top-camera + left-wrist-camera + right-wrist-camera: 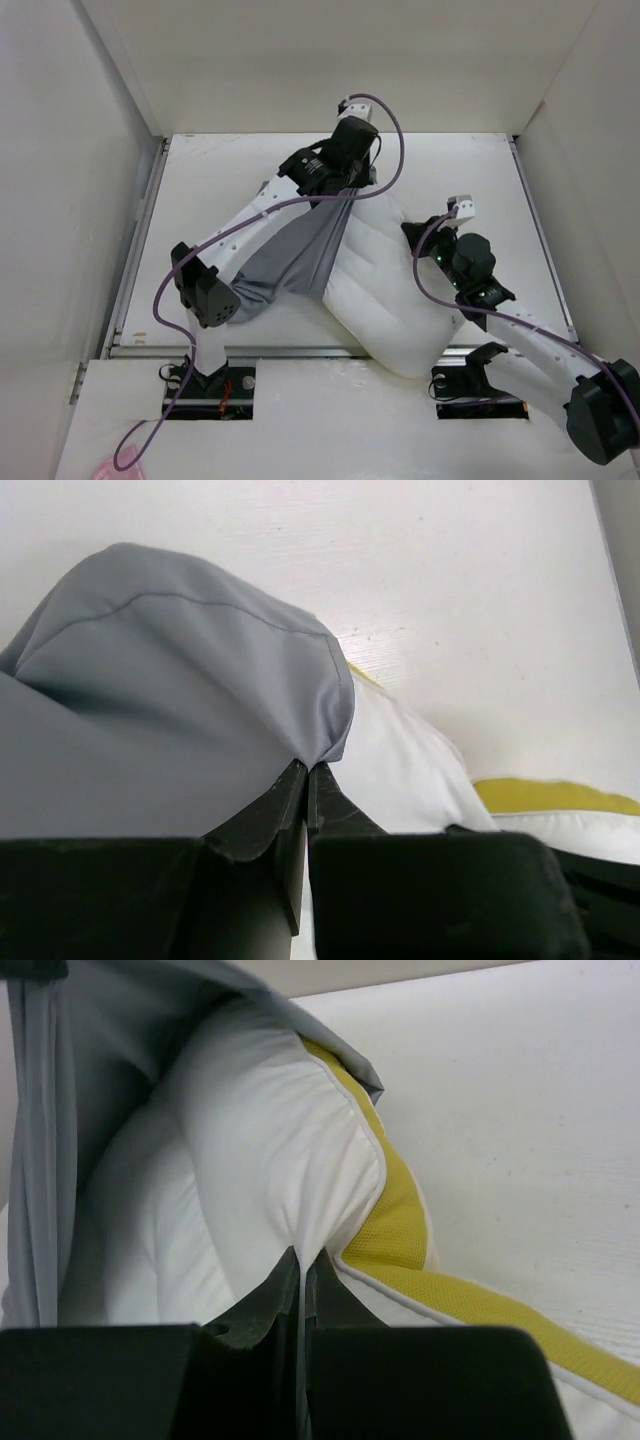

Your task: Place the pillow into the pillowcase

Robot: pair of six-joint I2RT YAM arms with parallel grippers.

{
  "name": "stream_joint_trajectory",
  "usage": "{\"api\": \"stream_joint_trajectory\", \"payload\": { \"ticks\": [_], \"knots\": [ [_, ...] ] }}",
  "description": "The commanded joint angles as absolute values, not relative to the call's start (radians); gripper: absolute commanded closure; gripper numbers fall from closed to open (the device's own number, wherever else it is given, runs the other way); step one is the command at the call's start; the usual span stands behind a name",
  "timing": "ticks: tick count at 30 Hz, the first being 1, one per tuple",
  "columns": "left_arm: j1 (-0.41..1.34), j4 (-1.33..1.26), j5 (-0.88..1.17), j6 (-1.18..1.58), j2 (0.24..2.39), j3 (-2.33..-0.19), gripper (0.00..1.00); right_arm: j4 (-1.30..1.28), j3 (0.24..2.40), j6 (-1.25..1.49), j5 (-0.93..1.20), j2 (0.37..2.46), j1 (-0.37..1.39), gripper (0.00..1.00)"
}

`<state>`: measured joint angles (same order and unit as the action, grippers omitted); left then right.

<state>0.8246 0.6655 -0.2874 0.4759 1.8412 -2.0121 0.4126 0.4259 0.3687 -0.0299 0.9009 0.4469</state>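
The white pillow (385, 290) lies slantwise in the middle of the table, its yellow band (400, 1225) running along the right edge. The grey pillowcase (300, 255) stretches from the left arm's base up to the pillow's far end, and its open mouth (100, 1080) drapes over that end. My left gripper (308, 767) is shut on the pillowcase's hem (335, 730), held up above the pillow (400, 770). My right gripper (303, 1255) is shut on a pinch of the pillow's white cover (270, 1150), beside the yellow band. In the top view it sits at the pillow's right edge (415, 238).
White walls (90, 200) enclose the table on the left, back and right. A metal rail (300, 351) runs along the near edge, with both arm bases set in slots (210, 385) below it. A pink object (108, 468) lies at the bottom left.
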Motion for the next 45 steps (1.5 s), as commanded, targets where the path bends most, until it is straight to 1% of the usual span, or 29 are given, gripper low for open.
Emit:
{"api": "stream_joint_trajectory", "payload": {
  "ticks": [1,5,7,10,13,15,18,19,21,23,24,25,26,27,28,29,30,31,33,34,35,37,39,40,41,42,43,44,45],
  "knots": [
    [0.825,0.637,-0.272,0.422,1.92,-2.13,1.0,0.534,0.483,0.304,0.018,0.905,0.498,1.0],
    [0.825,0.609,-0.143,0.375,1.993,-2.218,1.0,0.719,0.437,0.35,0.066,0.916,0.518,1.0],
    [0.85,0.598,-0.039,0.353,2.003,-2.244,1.0,0.862,0.416,0.374,0.057,0.968,0.518,1.0],
    [0.908,0.588,0.079,0.282,2.016,-2.255,1.0,0.958,0.431,0.374,-0.057,1.053,0.518,1.0],
    [0.965,0.597,0.13,0.272,1.993,-2.203,1.0,1.053,0.44,0.426,-0.116,1.097,0.495,1.0],
    [0.998,0.609,0.188,0.272,1.968,-2.157,1.0,1.063,0.451,0.457,-0.126,1.127,0.48,1.0],
    [1.029,0.566,0.235,0.296,1.907,-1.998,1.0,1.063,0.451,0.491,-0.162,1.16,0.468,1.0],
    [1.029,0.53,0.25,0.307,1.893,-1.923,1.0,1.063,0.437,0.505,-0.21,1.172,0.468,1.0],
    [1.029,0.517,0.232,0.328,1.881,-1.872,1.0,1.063,0.414,0.514,-0.222,1.181,0.456,1.0],
    [1.008,0.526,0.193,0.353,1.87,-1.859,1.0,0.982,0.423,0.514,-0.248,1.181,0.456,1.0],
    [0.996,0.535,0.161,0.353,1.87,-1.859,0.92,0.942,0.432,0.514,-0.265,1.181,0.456,1.0],
    [0.982,0.548,0.143,0.37,1.882,-1.859,0.48,0.899,0.442,0.523,-0.276,1.171,0.456,0.97],
    [0.96,0.569,0.121,0.38,1.882,-1.88,0.26,0.864,0.442,0.523,-0.287,1.17,0.456,0.83],
    [0.96,0.578,0.101,0.38,1.882,-1.89,0.11,0.785,0.468,0.523,-0.287,1.161,0.456,0.76],
    [0.96,0.578,0.047,0.38,1.87,-1.899,0.0,0.743,0.477,0.514,-0.301,1.146,0.456,0.68],
    [0.951,0.589,0.023,0.38,1.856,-1.899,0.0,0.701,0.477,0.505,-0.301,1.134,0.456,0.46],
    [0.951,0.589,0.006,0.38,1.839,-1.911,0.0,0.652,0.507,0.505,-0.314,1.121,0.456,0.35],
    [0.951,0.589,-0.035,0.39,1.818,-1.911,0.0,0.533,0.523,0.505,-0.314,1.092,0.456,0.27],
    [0.951,0.577,-0.075,0.4,1.725,-1.844,0.0,0.383,0.563,0.52,-0.357,1.063,0.456,0.14],
    [0.951,0.577,-0.136,0.425,1.686,-1.81,0.0,0.235,0.602,0.52,-0.373,1.049,0.456,0.08],
    [0.96,0.568,-0.17,0.443,1.605,-1.772,0.0,0.162,0.624,0.549,-0.392,1.023,0.456,0.05],
    [0.969,0.554,-0.218,0.485,1.516,-1.62,0.0,0.037,0.663,0.54,-0.414,0.997,0.456,0.01],
    [0.969,0.539,-0.248,0.573,1.378,-1.493,0.0,-0.063,0.678,0.468,-0.382,0.941,0.468,0.01],
    [0.969,0.528,-0.249,0.612,1.333,-1.359,0.0,-0.063,0.678,0.421,-0.292,0.921,0.495,0.01],
    [0.969,0.528,-0.261,0.652,1.291,-1.291,0.0,-0.14,0.695,0.42,-0.27,0.907,0.521,0.01],
    [0.969,0.528,-0.273,0.696,1.251,-1.222,0.0,-0.164,0.695,0.353,-0.226,0.894,0.553,0.01],
    [0.979,0.528,-0.273,0.78,1.177,-1.153,0.02,-0.198,0.709,0.353,-0.201,0.885,0.595,0.01],
    [0.979,0.509,-0.273,0.817,1.143,-1.02,0.05,-0.228,0.719,0.353,-0.186,0.885,0.688,0.01],
    [0.991,0.499,-0.264,0.853,1.114,-0.956,0.07,-0.265,0.719,0.335,-0.16,0.899,0.733,0.01]
  ]
}}
